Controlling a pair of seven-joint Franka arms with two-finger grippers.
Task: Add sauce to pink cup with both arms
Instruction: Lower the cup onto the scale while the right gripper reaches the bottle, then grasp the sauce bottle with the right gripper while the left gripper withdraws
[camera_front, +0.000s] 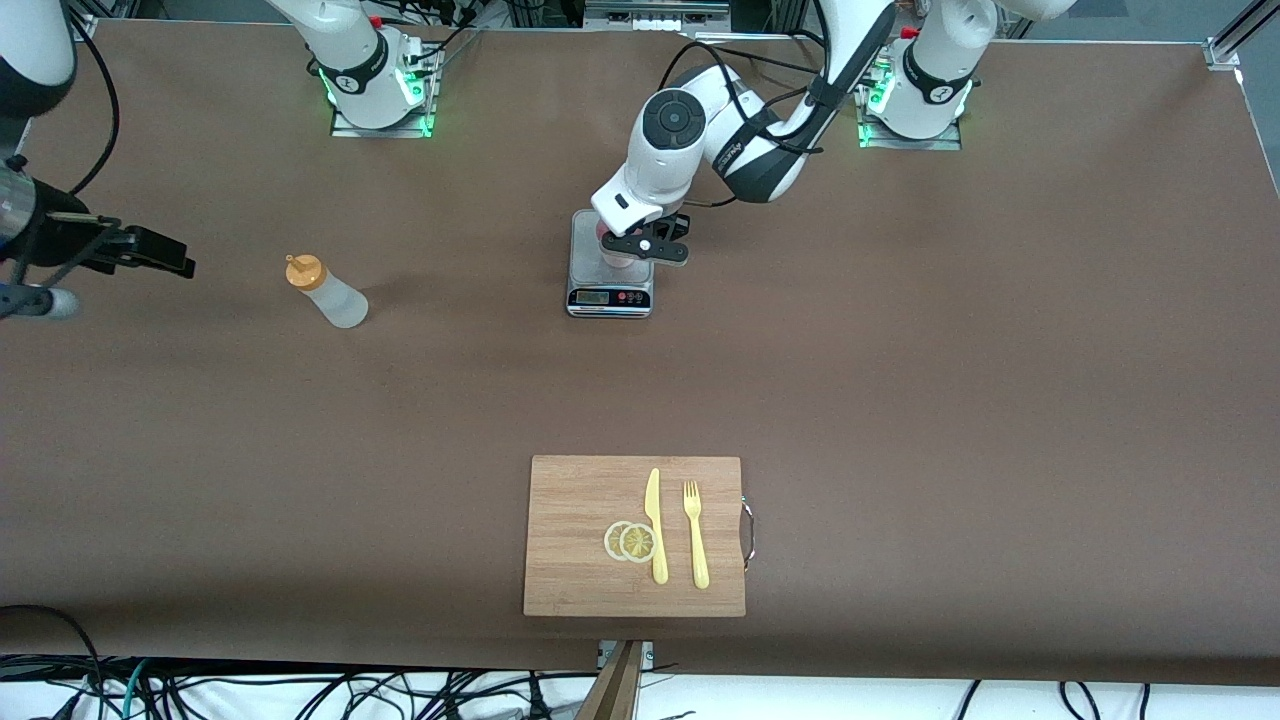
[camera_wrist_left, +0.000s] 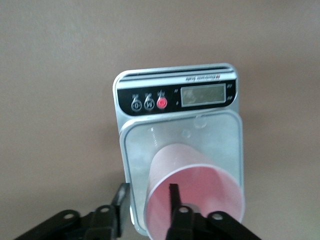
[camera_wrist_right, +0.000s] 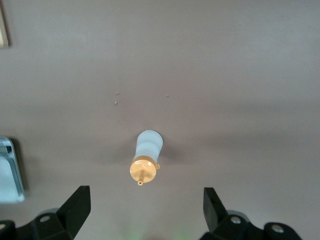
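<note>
Sauce (camera_front: 328, 292) stands upright on the brown table (camera_front: 900, 400), untouched, toward the right arm's end, with its orange nozzle cap uppermost. Seen from the right wrist, the bottle (camera_wrist_right: 146, 159) lies below and between the two black fingers (camera_wrist_right: 75, 209) of the right gripper (camera_wrist_right: 145, 205), which are spread wide with nothing in them. That right gripper (camera_front: 150, 255) hangs in the air over the table's edge region, apart from the bottle, moving.

At the left gripper (camera_front: 648, 246), one finger (camera_wrist_left: 174, 197) sits inside the rim of the pink cup (camera_wrist_left: 192, 192) and the other (camera_wrist_left: 120, 200) just outside its wall, so the fingers straddle the rim; they look partly parted (whether they press the wall or have let go, I cannot tell). The cup stands upright on the silver scale (camera_wrist_left: 135, 145), directly under this gripper. In the front camera the cup (camera_front: 612, 258) is mostly hidden by the left arm's wrist, showing only a sliver of pink on the scale (camera_front: 610, 290), whose display and buttons face the camera.

Well away from both grippers, nearer the front camera, lies a wooden cutting board (camera_front: 580, 500). On it rest two lemon slices (camera_front: 630, 541) overlapping, a yellow knife (camera_front: 655, 525) touching them, and a yellow fork (camera_front: 696, 535) beside the knife.
</note>
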